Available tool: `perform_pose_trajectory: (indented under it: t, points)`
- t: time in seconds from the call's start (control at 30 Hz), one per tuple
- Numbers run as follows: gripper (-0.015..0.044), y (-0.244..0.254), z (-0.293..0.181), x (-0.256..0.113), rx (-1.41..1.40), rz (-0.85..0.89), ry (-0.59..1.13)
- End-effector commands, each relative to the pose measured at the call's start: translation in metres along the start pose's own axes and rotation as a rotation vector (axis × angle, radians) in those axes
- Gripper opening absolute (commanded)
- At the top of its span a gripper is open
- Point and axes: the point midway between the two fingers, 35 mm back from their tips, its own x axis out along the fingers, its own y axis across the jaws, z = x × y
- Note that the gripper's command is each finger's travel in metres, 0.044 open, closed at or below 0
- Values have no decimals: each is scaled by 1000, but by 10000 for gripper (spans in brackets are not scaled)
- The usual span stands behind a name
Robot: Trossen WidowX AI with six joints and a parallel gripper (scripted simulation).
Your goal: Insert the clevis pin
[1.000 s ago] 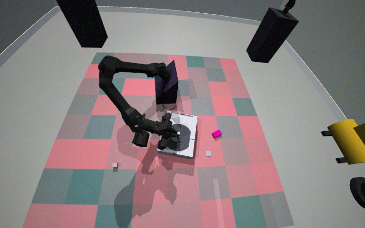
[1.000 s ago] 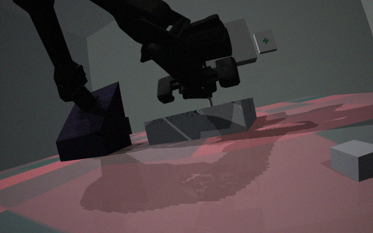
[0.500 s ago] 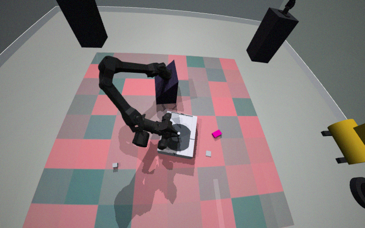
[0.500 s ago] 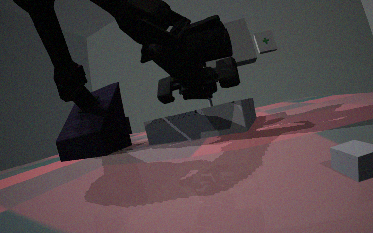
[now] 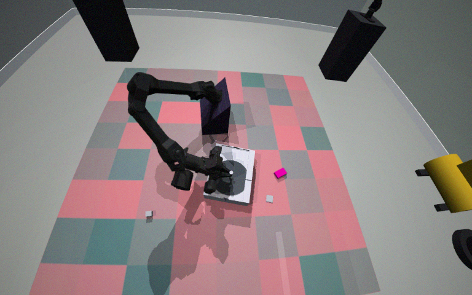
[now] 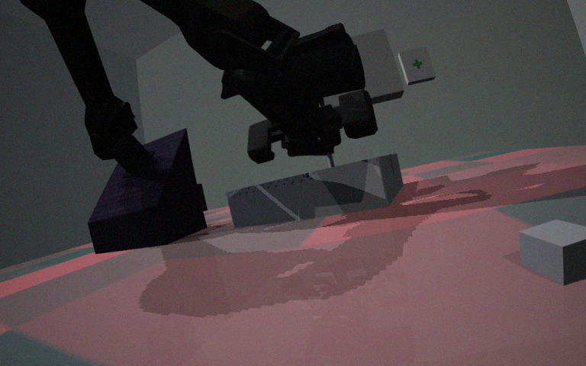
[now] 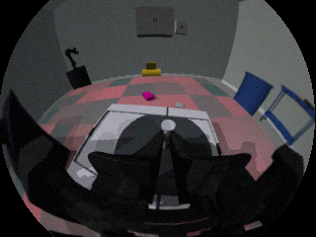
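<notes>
Nearly shut, the gripper (image 5: 229, 174) (image 6: 330, 152) (image 7: 166, 133) grips the pin (image 5: 231, 172) (image 6: 330, 160) (image 7: 168, 125).

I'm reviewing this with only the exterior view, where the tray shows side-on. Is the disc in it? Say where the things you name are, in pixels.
Observer: Yes. The top and wrist views show the dark disc (image 5: 239, 179) (image 7: 140, 133) inside the tray (image 5: 252, 163) (image 6: 268, 207) (image 7: 143, 110).
Operator: I see the pin's shank below the jaws, but not its head. Where is that?
Observer: In the wrist view, the pale round head of the pin (image 5: 231, 172) (image 6: 330, 160) (image 7: 168, 125) shows at the tips of the jaws, which are shut on the pin.
Operator: Is anything lying past the tray's far side, as the wrist view looks?
Observer: Yes, a magenta block (image 5: 280, 173) (image 7: 148, 96) lies there, apart from the tray.
</notes>
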Motion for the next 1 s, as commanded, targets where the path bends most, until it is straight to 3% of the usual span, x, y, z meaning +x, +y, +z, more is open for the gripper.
perform_pose_trajectory:
  t: [0.0,0.97]
  points:
    - [0,-1,-1,0,-5,-3,3]
    - [0,0,-1,0,-19,-10,-2]
